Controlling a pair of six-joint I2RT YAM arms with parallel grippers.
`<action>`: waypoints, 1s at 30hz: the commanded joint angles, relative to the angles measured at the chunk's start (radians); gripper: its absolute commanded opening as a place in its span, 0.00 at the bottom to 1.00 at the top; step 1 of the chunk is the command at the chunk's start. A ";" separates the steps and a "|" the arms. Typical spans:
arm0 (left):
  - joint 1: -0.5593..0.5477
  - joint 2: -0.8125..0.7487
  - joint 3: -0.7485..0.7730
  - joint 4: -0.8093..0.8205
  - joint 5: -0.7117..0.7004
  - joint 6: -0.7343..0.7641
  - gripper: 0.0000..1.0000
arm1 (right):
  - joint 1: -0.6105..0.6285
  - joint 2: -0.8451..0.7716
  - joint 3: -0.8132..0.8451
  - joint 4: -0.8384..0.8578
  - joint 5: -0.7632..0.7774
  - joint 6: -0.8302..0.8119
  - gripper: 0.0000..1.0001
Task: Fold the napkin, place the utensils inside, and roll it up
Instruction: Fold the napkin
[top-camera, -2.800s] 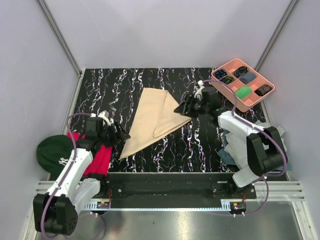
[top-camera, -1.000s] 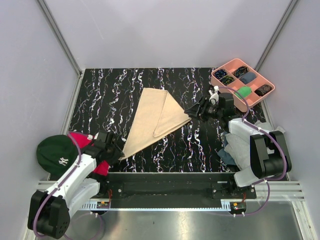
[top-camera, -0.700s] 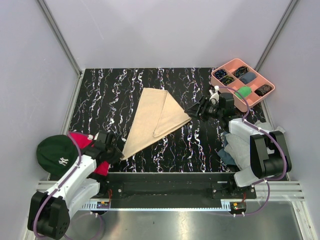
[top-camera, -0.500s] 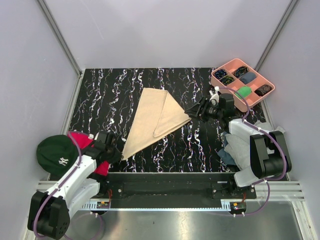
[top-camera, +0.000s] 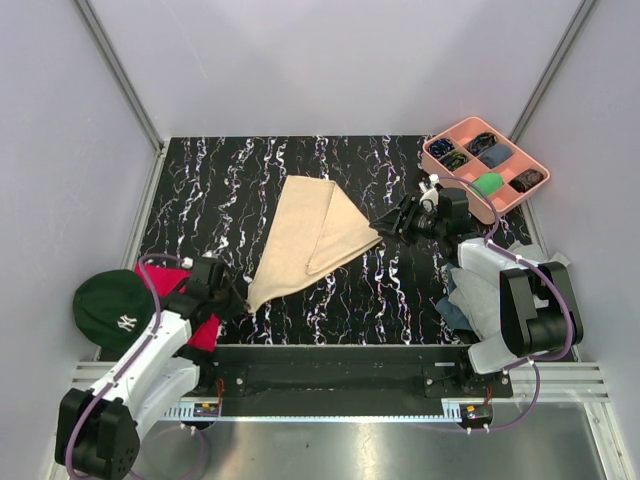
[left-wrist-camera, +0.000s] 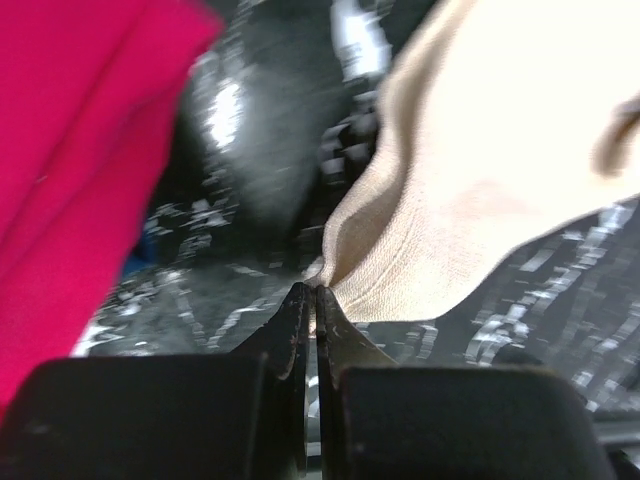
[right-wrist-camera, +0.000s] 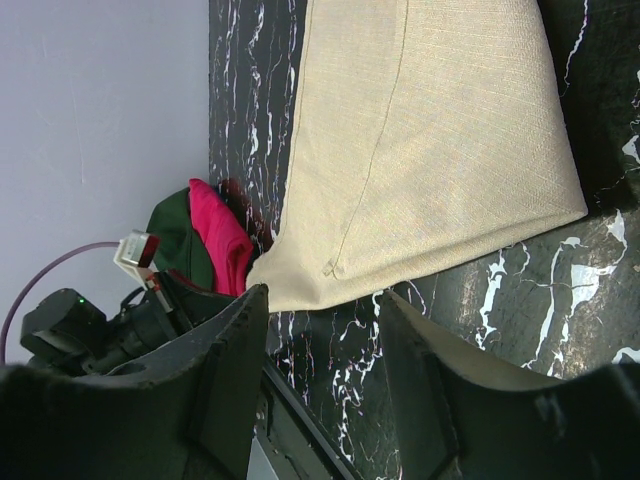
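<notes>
The beige napkin lies folded into a long triangle on the black marbled table. My left gripper is at its near-left corner and is shut on that tip. In the left wrist view the jaws meet, with the cloth puckered up from them. My right gripper hovers open just right of the napkin's right corner, with nothing between its fingers. The right wrist view looks along the whole napkin. The utensils are out of view.
A pink compartment tray with small dark items and a green one stands at the back right. A green cap and a red cloth lie by the left arm. Grey and blue cloths are bunched under the right arm.
My left gripper moved forward to the napkin's near corner and closed on it. The right gripper drew back off the napkin earlier and has since held still.
</notes>
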 joint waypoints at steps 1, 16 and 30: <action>-0.004 0.004 0.086 0.109 0.070 0.033 0.00 | -0.006 -0.003 0.008 0.043 -0.009 0.008 0.56; -0.060 0.432 0.405 0.485 0.166 0.106 0.00 | -0.006 -0.023 0.000 0.043 0.001 0.018 0.56; -0.242 0.876 0.772 0.573 0.274 0.157 0.00 | -0.009 -0.029 -0.009 0.043 0.023 0.022 0.56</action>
